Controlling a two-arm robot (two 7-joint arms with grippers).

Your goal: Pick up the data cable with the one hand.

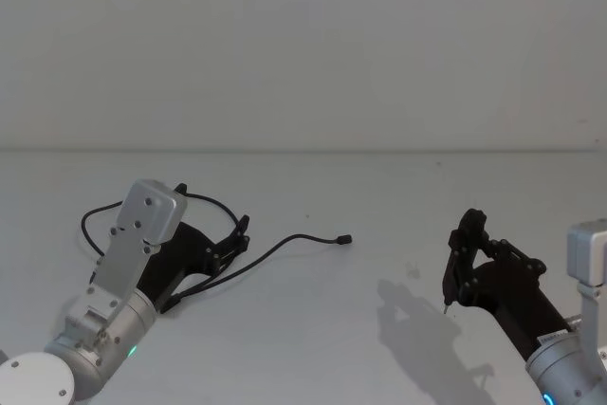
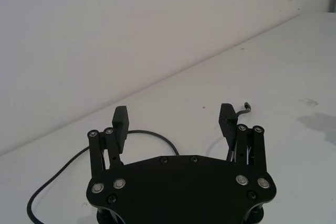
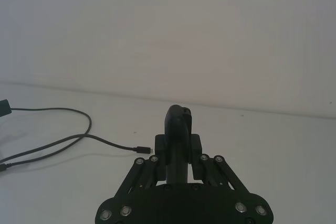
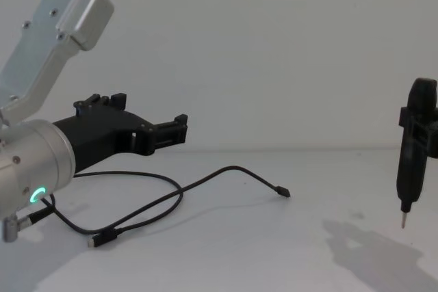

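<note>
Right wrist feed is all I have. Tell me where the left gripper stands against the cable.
Observer: The left gripper is open and hovers above the data cable, not touching it.
Operator: Say which stretch it is over.
Observer: A curved stretch runs along the table beneath the gap between its fingers.
Operator: Report my own arm's height.
Observer: The right gripper, shut, hangs clear above the table, to the right of the cable's far plug.
</note>
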